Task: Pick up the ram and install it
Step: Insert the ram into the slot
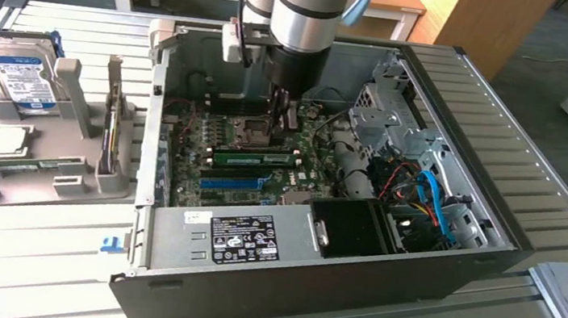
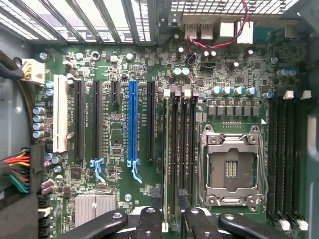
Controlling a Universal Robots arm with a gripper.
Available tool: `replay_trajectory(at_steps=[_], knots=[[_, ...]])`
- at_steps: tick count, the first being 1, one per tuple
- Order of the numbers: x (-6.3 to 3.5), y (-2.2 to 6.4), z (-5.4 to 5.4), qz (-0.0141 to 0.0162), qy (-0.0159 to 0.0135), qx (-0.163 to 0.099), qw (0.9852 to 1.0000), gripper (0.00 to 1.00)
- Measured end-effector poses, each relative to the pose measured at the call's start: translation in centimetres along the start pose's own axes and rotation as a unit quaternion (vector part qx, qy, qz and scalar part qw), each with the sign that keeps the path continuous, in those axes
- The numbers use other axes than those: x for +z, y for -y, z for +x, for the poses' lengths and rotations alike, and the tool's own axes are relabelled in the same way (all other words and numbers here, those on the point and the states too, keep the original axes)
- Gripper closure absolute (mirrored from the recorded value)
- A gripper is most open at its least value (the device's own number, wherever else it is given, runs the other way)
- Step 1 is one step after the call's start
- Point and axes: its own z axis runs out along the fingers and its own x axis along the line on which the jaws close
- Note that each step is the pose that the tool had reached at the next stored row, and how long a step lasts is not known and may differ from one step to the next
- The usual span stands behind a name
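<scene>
The ram (image 1: 252,156), a long green stick, stands on edge in a memory slot of the motherboard inside the open computer case (image 1: 492,233). In the wrist view the ram (image 2: 166,149) is seen edge-on as a thin strip running between black slots beside the CPU socket (image 2: 230,167). My gripper (image 1: 284,139) hangs straight down over the ram's end nearest the CPU socket (image 1: 248,130). The gripper (image 2: 168,221) has a gap between its fingers, so it looks open. Both black fingers are above the ram, clear of it.
A blue expansion slot (image 2: 132,122) lies beside the memory slots. The power supply (image 1: 242,235), a black fan shroud (image 1: 357,229) and blue cables (image 1: 436,206) crowd the case. On the exterior view's left, a grey holder (image 1: 47,146) carries a hard drive (image 1: 24,74).
</scene>
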Motion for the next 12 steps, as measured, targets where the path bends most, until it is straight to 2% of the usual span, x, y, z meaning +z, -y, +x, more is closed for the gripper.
replay_trajectory(at_steps=[12], knots=[[-1.95, 0.03, 0.0, 0.0000, 0.0000, 0.000, 1.0000, 0.75]])
